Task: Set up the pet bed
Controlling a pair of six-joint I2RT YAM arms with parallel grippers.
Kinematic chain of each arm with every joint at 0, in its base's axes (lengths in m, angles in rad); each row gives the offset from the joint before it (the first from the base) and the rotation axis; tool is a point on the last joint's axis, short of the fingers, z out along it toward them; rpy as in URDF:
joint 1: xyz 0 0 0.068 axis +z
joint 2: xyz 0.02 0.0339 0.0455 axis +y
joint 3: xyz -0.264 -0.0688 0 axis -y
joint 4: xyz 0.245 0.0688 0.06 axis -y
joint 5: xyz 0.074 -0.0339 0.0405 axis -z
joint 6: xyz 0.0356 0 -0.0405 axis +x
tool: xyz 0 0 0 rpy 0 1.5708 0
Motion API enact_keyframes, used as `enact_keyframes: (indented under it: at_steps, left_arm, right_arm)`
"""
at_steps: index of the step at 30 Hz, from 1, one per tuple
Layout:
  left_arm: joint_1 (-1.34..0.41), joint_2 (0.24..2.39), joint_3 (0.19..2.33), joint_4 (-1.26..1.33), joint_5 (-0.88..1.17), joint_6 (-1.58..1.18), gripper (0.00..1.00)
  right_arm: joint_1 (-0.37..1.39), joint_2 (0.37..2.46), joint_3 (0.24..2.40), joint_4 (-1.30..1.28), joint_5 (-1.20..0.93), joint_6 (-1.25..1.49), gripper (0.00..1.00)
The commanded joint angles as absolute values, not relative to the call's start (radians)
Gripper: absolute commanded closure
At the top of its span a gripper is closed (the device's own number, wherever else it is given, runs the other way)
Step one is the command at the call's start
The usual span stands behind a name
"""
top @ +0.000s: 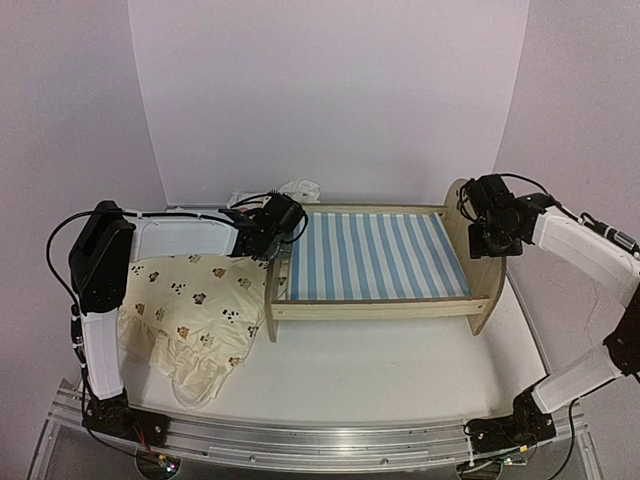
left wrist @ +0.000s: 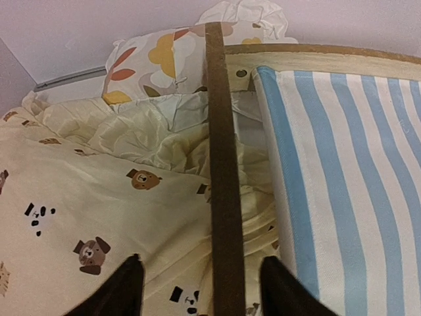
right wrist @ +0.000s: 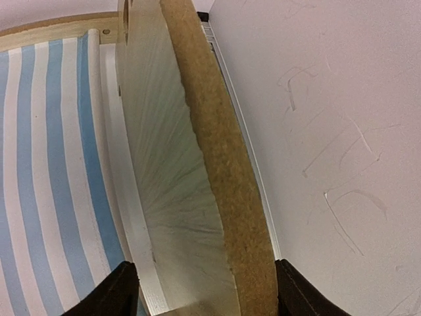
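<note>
The pet bed (top: 375, 255) stands mid-table, a light plywood frame with a blue-and-white striped base (left wrist: 355, 164). My left gripper (top: 278, 232) hangs over its left end board (left wrist: 220, 131). In the left wrist view the left gripper (left wrist: 200, 259) is open, one finger on each side of the board's dark top edge with a gap on both sides. My right gripper (top: 490, 240) is at the right end board (right wrist: 217, 151). In the right wrist view the right gripper (right wrist: 204, 263) straddles that board with its jaws wide, open. Neither gripper holds anything.
A cream animal-print quilt (top: 195, 310) lies crumpled on the table left of the bed, up against the left end board. A leaf-print pillow (left wrist: 158, 62) and a white cloth (top: 300, 188) lie behind it. White table surface (right wrist: 329, 131) lies right of the bed.
</note>
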State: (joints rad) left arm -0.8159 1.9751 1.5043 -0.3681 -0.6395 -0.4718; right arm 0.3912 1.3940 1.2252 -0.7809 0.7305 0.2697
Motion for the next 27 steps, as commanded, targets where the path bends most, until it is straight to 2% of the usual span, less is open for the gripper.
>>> enact_keyframes:
  at_steps: [1,3,5,8,13,19,23,27]
  left_arm:
    - [-0.812,1.866,1.435,-0.507,-0.617,-0.466,0.16]
    - [-0.812,1.819,1.418,-0.535,-0.626,-0.466,0.07]
    - [-0.812,1.770,1.404,-0.582,-0.647,-0.473,0.03]
    - [-0.809,1.699,1.359,-0.649,-0.715,-0.517,0.01]
    - [-0.750,1.582,1.259,-0.723,-0.710,-0.571,0.00]
    - [-0.732,1.416,1.169,-0.490,-0.391,-0.411,0.00]
    - [-0.732,1.454,1.228,-0.504,-0.334,-0.386,0.01]
    - [-0.732,1.530,1.255,-0.526,-0.357,-0.398,0.07]
  right_arm:
    - [0.388,1.313,1.234,-0.768,0.684,0.301,0.19]
    - [0.388,1.296,1.238,-0.769,0.684,0.293,0.10]
    - [0.389,1.278,1.240,-0.773,0.687,0.284,0.02]
    - [0.389,1.248,1.240,-0.786,0.677,0.279,0.02]
    - [0.388,1.185,1.234,-0.799,0.628,0.284,0.02]
    - [0.389,1.176,1.238,-0.799,0.550,0.280,0.02]
    - [0.388,1.204,1.222,-0.800,0.428,0.284,0.02]
    - [0.388,1.237,1.210,-0.799,0.318,0.286,0.02]
